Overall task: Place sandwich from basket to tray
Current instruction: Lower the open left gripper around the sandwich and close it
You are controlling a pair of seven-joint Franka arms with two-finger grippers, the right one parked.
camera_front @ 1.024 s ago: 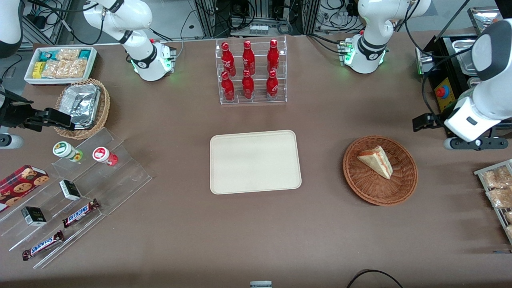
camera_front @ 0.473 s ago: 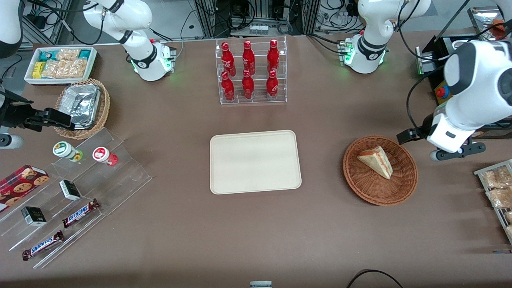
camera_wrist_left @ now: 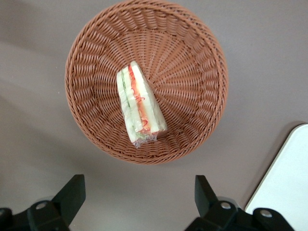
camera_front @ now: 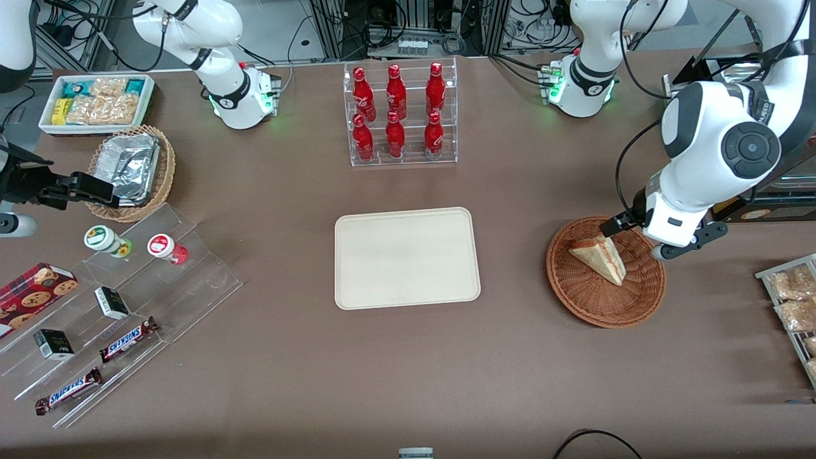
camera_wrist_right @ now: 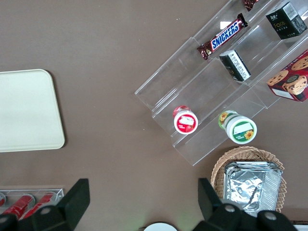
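nothing moved yet: small triangular white-bread sandwich (camera_wrist_left: pixel 138 108) with red and green filling lying in the round reddish-brown wicker basket (camera_wrist_left: pixel 202 57); flat cream-beige rectangular tray (camera_front: pixel 407 257) bare, well apart toward the parked arm's end. left gripper (camera_wrist_left: pixel 139 197) hovering above the basket's edge, fingers spread, holding nothing. descent, grasp, carry all left. brown matte tabletop (camera_front: pixel 395 370); cabling and racks past the table.

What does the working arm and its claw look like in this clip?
The left arm has glossy white shells with dark grey joint caps, small black lettering on a dark band and black cables alongside. Its claw, above the table by the basket, has two black wedge-shaped fingers, spread open.
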